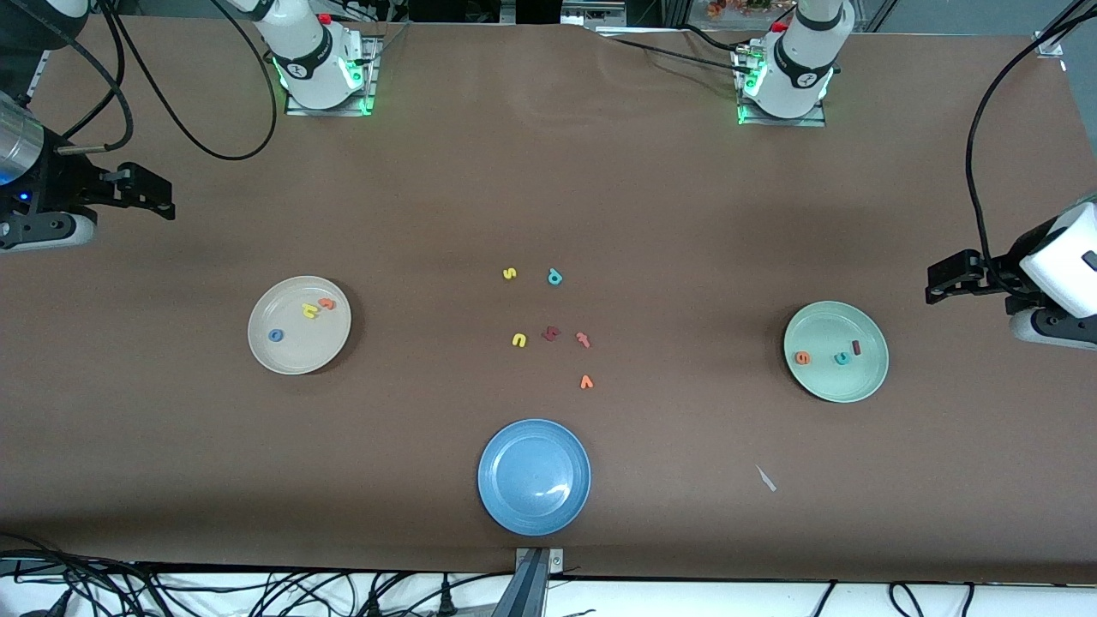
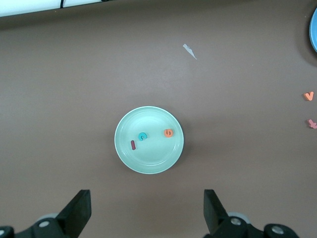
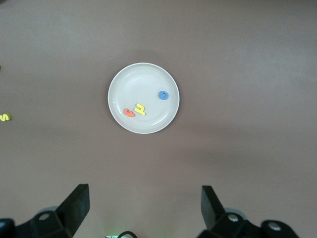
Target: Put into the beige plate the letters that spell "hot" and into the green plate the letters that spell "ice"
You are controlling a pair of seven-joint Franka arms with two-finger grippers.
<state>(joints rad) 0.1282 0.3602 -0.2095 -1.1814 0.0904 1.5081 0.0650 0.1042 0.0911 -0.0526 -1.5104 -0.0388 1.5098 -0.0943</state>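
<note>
The beige plate (image 1: 300, 353) lies toward the right arm's end of the table and holds a yellow h (image 1: 309, 311), an orange t (image 1: 327, 303) and a blue o (image 1: 275, 335). The green plate (image 1: 824, 326) lies toward the left arm's end and holds a dark red i (image 1: 855, 347), a teal c (image 1: 842, 358) and an orange e (image 1: 802, 357). My right gripper (image 1: 163, 201) hangs open and empty over bare table beside the beige plate (image 3: 143, 79). My left gripper (image 1: 936, 287) hangs open and empty beside the green plate (image 2: 148, 119).
Loose letters lie mid-table: a yellow s (image 1: 509, 273), teal p (image 1: 554, 277), yellow u (image 1: 518, 340), a dark red letter (image 1: 551, 333), a pinkish t-like one (image 1: 584, 339) and an orange v (image 1: 586, 382). A blue plate (image 1: 523, 463) sits nearer the front camera, a white scrap (image 1: 765, 478) beside it.
</note>
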